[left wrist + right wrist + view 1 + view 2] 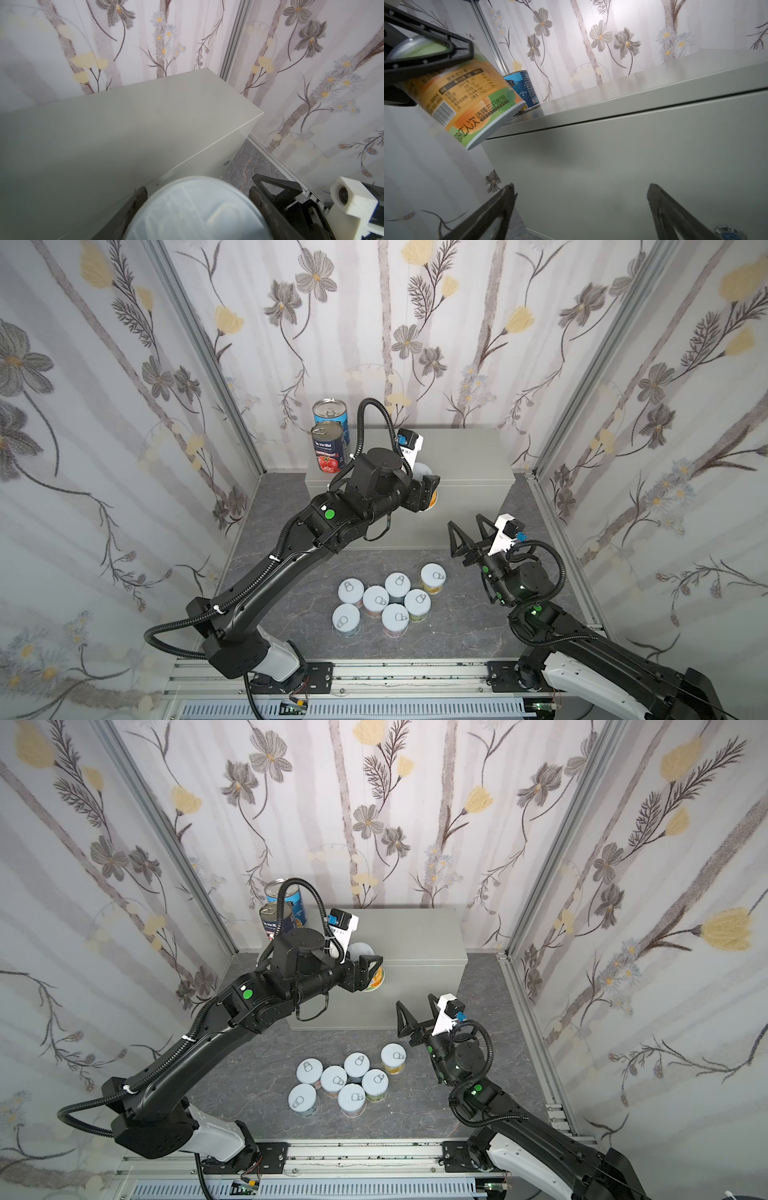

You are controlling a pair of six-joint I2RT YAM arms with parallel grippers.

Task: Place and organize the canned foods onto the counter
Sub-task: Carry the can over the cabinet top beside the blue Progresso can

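Left gripper (430, 489) is clamped on the orange-and-green can (467, 93). The can hangs tilted at the front edge of the counter (469, 456); I cannot tell whether it touches. My right gripper (464, 523) is spread wide before the counter's front face, gripping nothing. On the counter's left end stand the navy tomato can (328, 450) and the blue can (330, 412). On the floor (457, 630), seven short cans (376, 599) sit upright in a tight cluster.
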